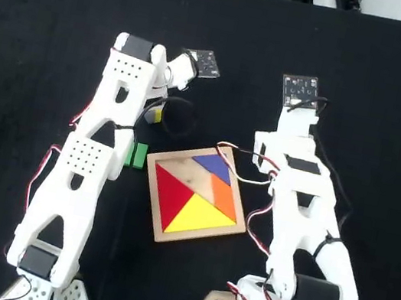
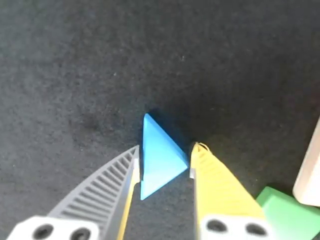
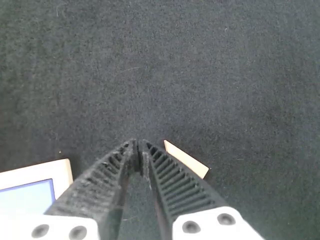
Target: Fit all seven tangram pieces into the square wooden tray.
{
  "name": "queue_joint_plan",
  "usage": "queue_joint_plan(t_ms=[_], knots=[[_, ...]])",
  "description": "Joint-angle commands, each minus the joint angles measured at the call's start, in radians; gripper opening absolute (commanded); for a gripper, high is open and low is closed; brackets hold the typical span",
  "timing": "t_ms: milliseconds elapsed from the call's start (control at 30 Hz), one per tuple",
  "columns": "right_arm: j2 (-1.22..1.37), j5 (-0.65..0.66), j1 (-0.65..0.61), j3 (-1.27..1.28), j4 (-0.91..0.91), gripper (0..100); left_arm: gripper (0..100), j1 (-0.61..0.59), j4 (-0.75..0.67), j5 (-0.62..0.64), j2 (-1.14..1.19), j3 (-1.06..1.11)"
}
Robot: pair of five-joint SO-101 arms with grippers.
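Observation:
The square wooden tray (image 1: 161, 230) lies between the two arms and holds a red triangle (image 1: 170, 194), a yellow triangle (image 1: 200, 216), an orange piece (image 1: 223, 195) and a dark blue piece (image 1: 213, 166). My left gripper (image 2: 165, 152) is shut on a light blue triangle (image 2: 159, 157), just above the black cloth, beyond the tray's left corner. A green piece (image 1: 136, 154) lies on the cloth beside the tray and under the left arm; it also shows as the green piece (image 2: 287, 215). My right gripper (image 3: 138, 147) is shut and empty at the tray's far corner, with the tray rim (image 3: 37, 172) beside it.
A black cloth (image 1: 39, 52) covers the whole table. A strip of pale wood (image 3: 186, 160) peeks out behind the right fingers. Loose wires (image 1: 179, 115) loop near the left arm's wrist. Open cloth stretches to the far left and far right.

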Motion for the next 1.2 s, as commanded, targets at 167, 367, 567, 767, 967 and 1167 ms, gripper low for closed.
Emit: queue_joint_plan(t_ms=[167, 367, 567, 767, 967, 1167], knots=[[0.001, 0.0, 0.008, -0.071, -0.021, 1.1, 15, 0.019, 0.008, 0.068, -0.238, 0.143], [0.001, 0.0, 0.008, -0.071, -0.021, 1.1, 15, 0.147, 0.008, 0.098, -0.744, 0.642], [-0.007, 0.0, 0.017, -0.068, -0.021, 1.1, 15, 0.302, -0.072, 0.121, -1.238, 1.199], [-0.008, -0.009, 0.054, -0.074, -0.021, 1.1, 15, 0.321, -0.45, 0.341, -1.441, 1.653], [-0.008, -0.009, 0.06, -0.076, -0.023, 1.1, 15, 0.352, -0.66, 0.301, -1.405, 1.831], [-0.008, -0.04, 0.101, -0.084, -0.034, 1.1, 15, 0.355, -0.672, 0.299, -1.26, 1.762]])
